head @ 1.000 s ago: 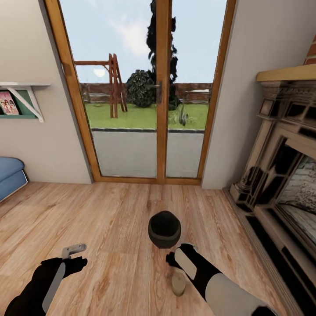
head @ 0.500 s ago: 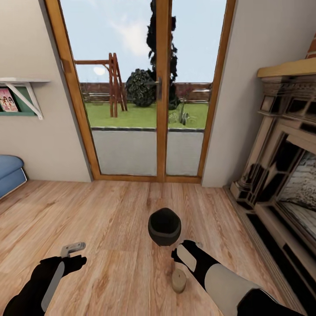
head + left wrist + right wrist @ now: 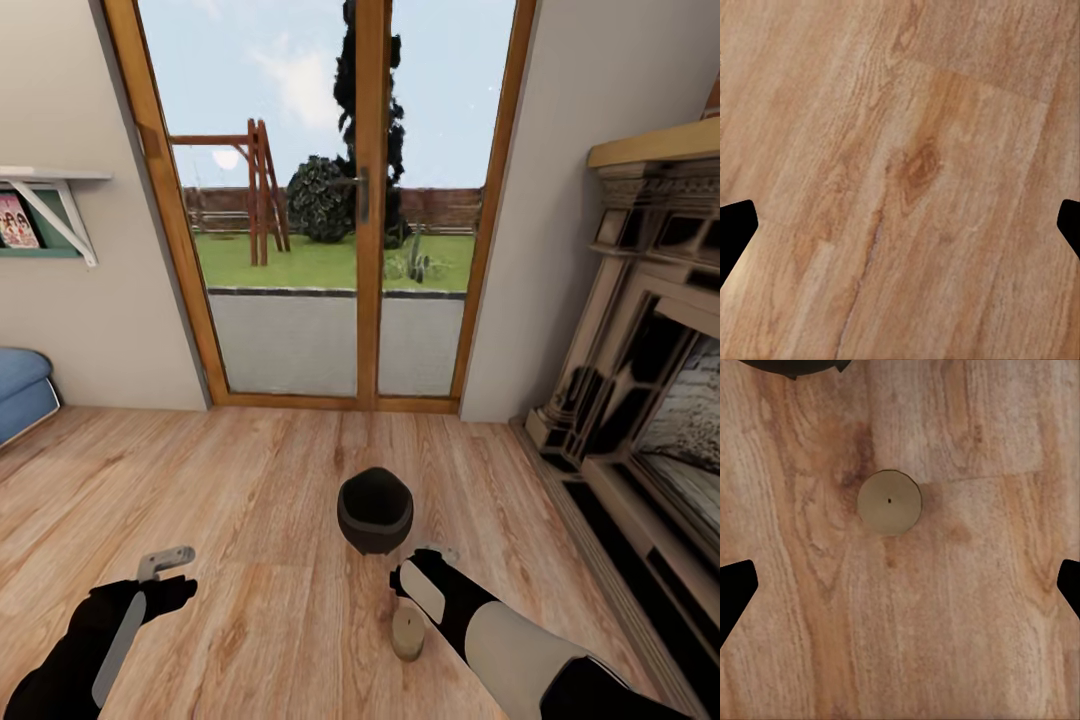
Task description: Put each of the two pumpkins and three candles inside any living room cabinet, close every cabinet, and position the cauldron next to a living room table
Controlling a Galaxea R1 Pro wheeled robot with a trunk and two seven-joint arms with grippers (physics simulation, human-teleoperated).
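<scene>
- I'm facing glass doors (image 3: 330, 200) with wood frames; yard outside.
- Cauldron (image 3: 375, 511) sits upright on the wood floor (image 3: 260, 500), centre of head view, well short of the doors.
- One candle (image 3: 408, 632) stands on the floor near the cauldron, on my side of it, not touching it.
- Right gripper (image 3: 432, 552) hangs above the floor between cauldron and candle, beside the candle; holds nothing.
- Right wrist view: candle (image 3: 889, 502) seen from the top, tiny wick dot at its centre, floor all round it. Dark fingertips (image 3: 735, 589) sit at both picture edges, wide apart, so jaws are released. Candle is ahead of the fingertips, not between them.
- A dark curved edge in that view's corner is the cauldron (image 3: 795, 366).
- Left gripper (image 3: 165, 563) hovers over bare floor, well apart from cauldron and candle.
- Left wrist view: plain floor (image 3: 900, 180), fingertips (image 3: 735, 232) at both edges, spread wide, released, nothing held.
- Fireplace (image 3: 650, 380) along the right wall, wood mantel on top.
- Left side: blue sofa (image 3: 20, 390) corner and a wall shelf (image 3: 50, 215) with a picture on it.
</scene>
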